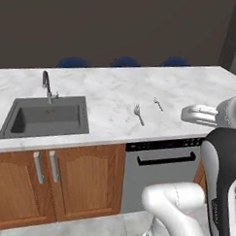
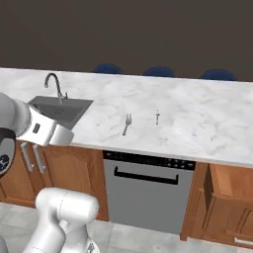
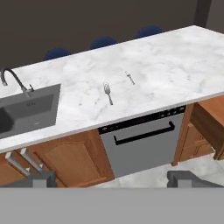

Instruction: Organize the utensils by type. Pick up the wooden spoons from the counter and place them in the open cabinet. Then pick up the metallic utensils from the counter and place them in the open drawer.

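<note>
On the white marble counter (image 1: 106,90) (image 2: 202,113) (image 3: 170,61) lie two metallic utensils. One is a grey fork (image 1: 138,114) (image 2: 126,124) (image 3: 108,93). The other is a smaller thin metal spoon (image 1: 158,103) (image 2: 157,117) (image 3: 130,78), just to the fork's right. The open drawer (image 2: 231,182) (image 3: 209,114) juts out under the counter's right end. My gripper (image 3: 114,180) is open, with nothing between its fingers. It hangs well back from the counter, in front of the cabinets. The wooden spoons and the open cabinet are out of view.
A dark sink (image 1: 47,118) with a curved faucet (image 1: 46,85) is set in the counter's left part. A grey dishwasher (image 1: 161,173) sits under the cutlery. Blue chairs (image 1: 125,62) stand behind the counter. Closed wooden doors (image 1: 78,181) are under the sink.
</note>
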Tool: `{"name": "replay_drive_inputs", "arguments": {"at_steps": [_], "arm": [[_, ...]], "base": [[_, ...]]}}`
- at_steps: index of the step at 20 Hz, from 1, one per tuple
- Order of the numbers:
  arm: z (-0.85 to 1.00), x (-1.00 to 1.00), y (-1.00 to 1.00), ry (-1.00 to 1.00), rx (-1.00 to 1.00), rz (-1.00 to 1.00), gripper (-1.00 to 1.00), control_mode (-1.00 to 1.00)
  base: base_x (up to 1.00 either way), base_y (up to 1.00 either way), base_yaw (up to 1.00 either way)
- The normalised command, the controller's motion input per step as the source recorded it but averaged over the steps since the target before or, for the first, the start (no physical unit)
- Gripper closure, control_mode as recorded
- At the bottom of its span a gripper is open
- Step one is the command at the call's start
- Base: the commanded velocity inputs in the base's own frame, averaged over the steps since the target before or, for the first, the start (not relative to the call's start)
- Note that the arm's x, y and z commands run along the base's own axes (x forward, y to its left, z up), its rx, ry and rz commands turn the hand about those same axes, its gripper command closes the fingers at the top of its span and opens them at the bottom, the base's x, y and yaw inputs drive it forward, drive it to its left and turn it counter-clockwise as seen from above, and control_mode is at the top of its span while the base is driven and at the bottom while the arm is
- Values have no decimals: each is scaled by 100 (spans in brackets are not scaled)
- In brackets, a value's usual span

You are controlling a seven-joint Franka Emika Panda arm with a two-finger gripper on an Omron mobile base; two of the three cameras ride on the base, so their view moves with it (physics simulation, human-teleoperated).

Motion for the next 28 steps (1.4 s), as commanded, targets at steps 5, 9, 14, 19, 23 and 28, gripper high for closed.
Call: {"name": "replay_drive_inputs", "arguments": {"at_steps": [5, 9, 14, 19, 23, 28], "arm": [[0, 0, 0, 0, 0, 0, -100, 100], [0, 0, 0, 0, 0, 0, -100, 100], [0, 0, 0, 0, 0, 0, -100, 100], [0, 0, 0, 0, 0, 0, -100, 100], [0, 0, 0, 0, 0, 0, -100, 100], [0, 0, 0, 0, 0, 0, -100, 100]], "base": [[67, -16, 4], [55, -34, 0], [50, -50, 0], [58, -46, 0], [56, -39, 0], [33, -13, 0]]}}
